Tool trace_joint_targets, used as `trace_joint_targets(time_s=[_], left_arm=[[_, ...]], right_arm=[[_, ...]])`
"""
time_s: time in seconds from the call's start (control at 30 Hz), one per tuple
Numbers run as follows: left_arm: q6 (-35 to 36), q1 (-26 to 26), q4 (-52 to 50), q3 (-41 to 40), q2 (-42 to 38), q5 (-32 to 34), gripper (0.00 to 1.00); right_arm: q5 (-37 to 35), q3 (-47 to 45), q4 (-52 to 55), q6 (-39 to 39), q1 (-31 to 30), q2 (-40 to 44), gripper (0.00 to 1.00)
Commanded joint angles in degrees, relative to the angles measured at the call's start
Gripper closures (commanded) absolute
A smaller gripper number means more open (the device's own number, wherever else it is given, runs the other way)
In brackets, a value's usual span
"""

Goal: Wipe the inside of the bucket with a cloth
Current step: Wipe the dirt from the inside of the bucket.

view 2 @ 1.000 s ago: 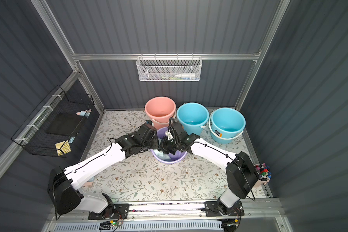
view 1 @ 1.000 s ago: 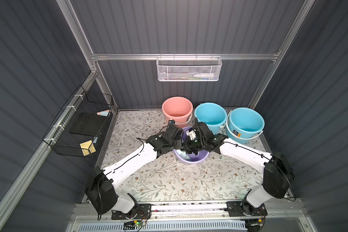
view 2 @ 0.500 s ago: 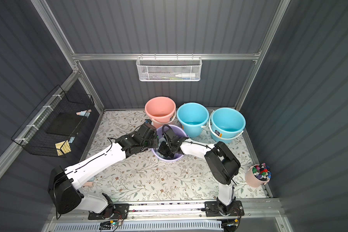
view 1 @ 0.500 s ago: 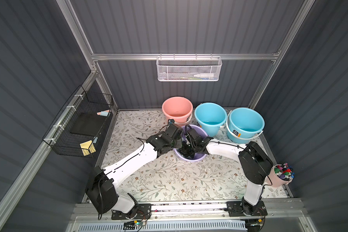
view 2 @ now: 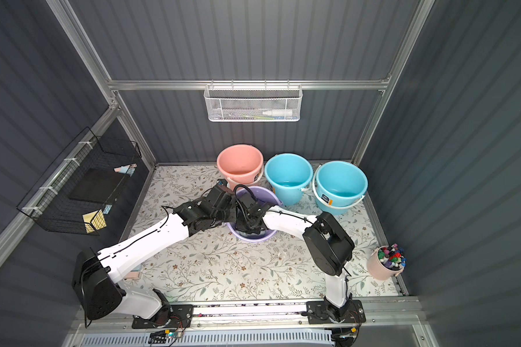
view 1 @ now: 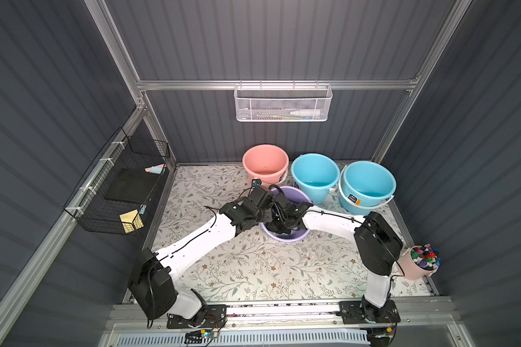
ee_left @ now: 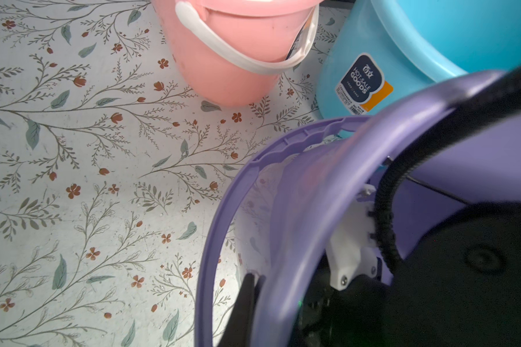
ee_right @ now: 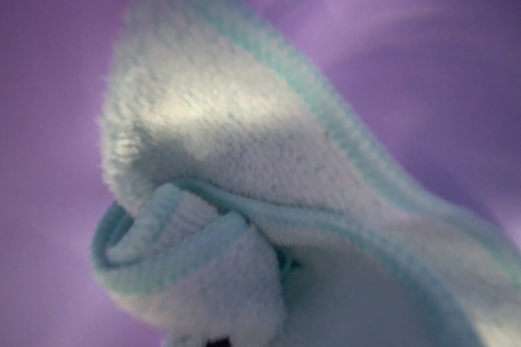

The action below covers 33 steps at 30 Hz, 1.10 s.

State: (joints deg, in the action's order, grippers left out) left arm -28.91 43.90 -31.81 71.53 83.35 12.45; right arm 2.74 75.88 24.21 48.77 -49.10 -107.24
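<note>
A purple bucket [view 1: 284, 238] [view 2: 253, 238] stands in the middle of the floral mat, and both arms meet at it. My left gripper [view 1: 268, 204] [ee_left: 262, 288] is shut on its rim [ee_left: 343, 180] at the left side; one black finger [ee_left: 247, 291] lies against the outside of the wall. My right gripper [view 1: 278, 225] reaches down inside the bucket, shut on the pale aqua cloth [ee_right: 223, 135]. The cloth is bunched against the purple inner wall [ee_right: 42, 120] and covers the fingers. In both top views the arms hide the cloth.
Behind the purple bucket stand a pink bucket [view 1: 265, 163] and two blue buckets [view 1: 315, 174] [view 1: 367, 184], close together. A pink cup of markers [view 1: 418, 264] sits at the right edge. A black wire basket [view 1: 118, 186] hangs on the left wall, a white mesh basket [view 1: 283, 103] on the back wall.
The right arm's elbow has folded up and in, and its gripper has gone deeper into the bucket with the cloth. The left arm has stayed put on the rim.
</note>
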Motion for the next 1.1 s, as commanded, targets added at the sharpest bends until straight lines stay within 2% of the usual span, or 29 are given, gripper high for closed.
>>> trace_joint_targets(time_s=[0.0,0.27,0.5,0.57,0.67,0.93,1.0,1.07], left_arm=[[0.74,1.18,0.51,1.6,-1.94,-4.36,1.0],[0.87,1.14,0.57,1.56,-1.58,-4.77,1.0],[0.95,1.17,0.61,1.52,-1.54,-4.98,1.0],[0.97,1.12,0.77,1.37,-1.68,-5.15,1.0],[1.12,1.18,1.26,1.15,-1.79,-5.8,1.0],[1.51,1.17,1.32,1.16,-1.46,-6.66,1.0],[1.65,1.18,1.32,1.2,-1.43,-6.96,1.0],[1.7,1.17,1.49,1.07,-1.45,-7.3,1.0]], right_arm=[[-8.56,0.04,4.3,-4.08,-0.91,4.33,1.0],[-11.83,-5.86,0.58,-6.72,-0.82,16.28,1.0],[-19.26,-8.3,-5.25,-17.06,-0.82,24.19,1.0],[-22.2,-8.95,-8.2,-22.36,-0.75,25.04,1.0],[-22.74,-10.75,-15.72,-32.22,-0.56,25.52,1.0],[-12.64,-20.21,-40.64,-64.27,-0.3,27.87,1.0],[-13.05,-21.8,-43.09,-70.06,0.33,27.49,1.0],[-12.87,-21.65,-41.81,-72.24,1.46,26.88,1.0]])
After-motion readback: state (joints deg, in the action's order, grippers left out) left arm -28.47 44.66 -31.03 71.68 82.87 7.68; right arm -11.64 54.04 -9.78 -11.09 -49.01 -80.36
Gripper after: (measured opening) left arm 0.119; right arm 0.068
